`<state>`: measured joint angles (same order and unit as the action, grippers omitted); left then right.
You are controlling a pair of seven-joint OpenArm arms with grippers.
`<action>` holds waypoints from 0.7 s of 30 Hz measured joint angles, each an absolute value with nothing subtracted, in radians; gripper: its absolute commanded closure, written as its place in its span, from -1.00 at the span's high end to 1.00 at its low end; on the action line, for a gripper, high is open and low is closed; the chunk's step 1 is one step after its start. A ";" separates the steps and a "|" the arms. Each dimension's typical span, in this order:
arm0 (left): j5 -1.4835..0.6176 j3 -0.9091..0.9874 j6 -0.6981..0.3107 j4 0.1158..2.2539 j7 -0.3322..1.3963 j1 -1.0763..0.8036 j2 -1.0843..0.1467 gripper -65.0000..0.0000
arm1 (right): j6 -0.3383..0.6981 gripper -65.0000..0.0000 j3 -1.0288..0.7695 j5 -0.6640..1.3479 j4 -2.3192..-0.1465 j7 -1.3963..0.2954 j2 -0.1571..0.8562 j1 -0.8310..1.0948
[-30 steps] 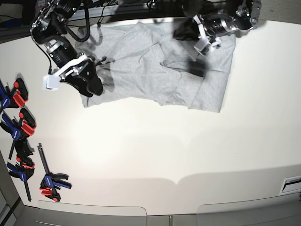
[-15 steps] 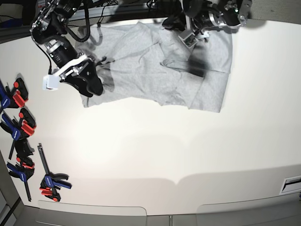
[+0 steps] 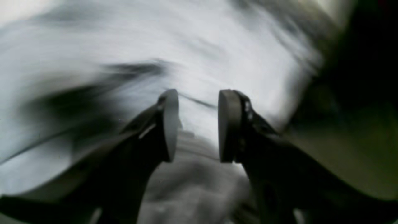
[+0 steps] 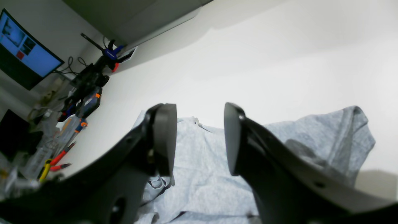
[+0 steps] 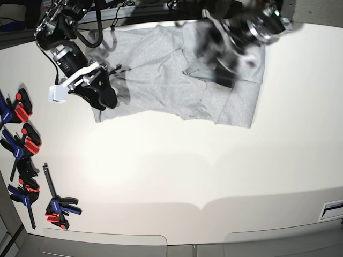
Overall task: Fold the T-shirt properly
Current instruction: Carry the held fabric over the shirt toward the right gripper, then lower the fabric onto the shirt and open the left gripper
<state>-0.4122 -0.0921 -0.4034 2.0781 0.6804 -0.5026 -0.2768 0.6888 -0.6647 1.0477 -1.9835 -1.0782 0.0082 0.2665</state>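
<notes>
White desk (image 5: 177, 182), grey T-shirt (image 5: 161, 75) spread at its far edge.
Clamps (image 5: 24, 160) line the side; a monitor (image 4: 25, 49) glows beyond; left hand (image 3: 197, 124) and right hand (image 4: 199, 140) both released.

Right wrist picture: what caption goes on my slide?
Open right gripper poised above the grey T-shirt on the white table.

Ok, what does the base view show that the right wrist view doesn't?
Only the base view shows the left gripper, blurred over the T-shirt, and the shirt's whole outline. Only the right wrist view shows a blue monitor. The right gripper has its jaws apart, nothing between them. Both show the T-shirt, the white table and the clamps.
</notes>
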 measured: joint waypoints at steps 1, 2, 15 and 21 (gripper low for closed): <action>-0.402 -0.066 -0.353 2.064 0.680 -0.490 -0.277 -0.42 | 0.689 -0.28 -0.665 1.048 -1.983 -1.079 0.008 0.266; -0.402 -0.041 -0.321 2.043 0.679 -0.478 -0.277 -0.42 | 0.689 -0.28 -0.665 1.048 -1.983 -1.078 0.009 0.266; -0.535 -0.005 -0.375 1.827 0.729 -0.336 -0.176 -0.30 | 0.689 -0.28 -0.664 1.048 -1.983 -1.078 0.006 0.266; -0.452 -0.003 -0.318 1.827 0.726 -0.293 -0.183 -0.24 | 0.689 -0.28 -0.664 1.048 -1.983 -1.079 0.006 0.266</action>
